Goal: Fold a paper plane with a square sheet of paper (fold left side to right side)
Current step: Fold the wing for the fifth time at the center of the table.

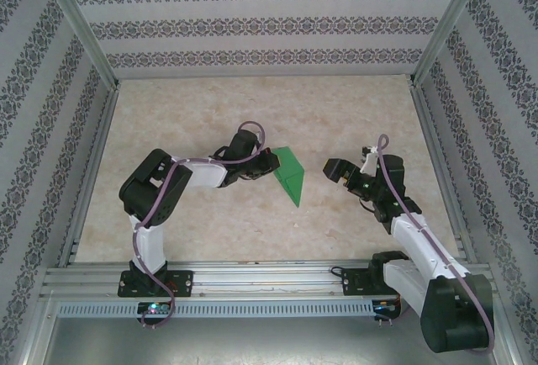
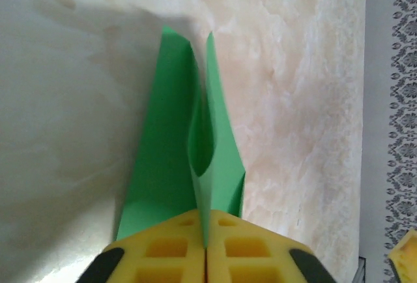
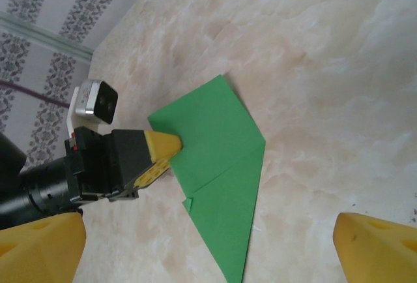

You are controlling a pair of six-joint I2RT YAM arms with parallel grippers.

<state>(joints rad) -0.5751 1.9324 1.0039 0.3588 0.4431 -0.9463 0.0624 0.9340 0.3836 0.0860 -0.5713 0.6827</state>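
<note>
Overhead, the green paper [image 1: 290,173] lies creased to a point on the table [image 1: 252,113], with the left gripper [image 1: 270,167] at its nine o'clock edge and the right gripper [image 1: 336,170] apart at three o'clock. From the left wrist, the yellow pads [image 2: 176,253] are clamped on the green paper's edge. From the right wrist, its own fingers [image 3: 374,244] are spread wide, with the green paper in the middle of the view.

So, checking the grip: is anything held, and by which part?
The left end effector pinches the green paper by its left edge, near the wide end; the right end effector holds nothing.
</note>
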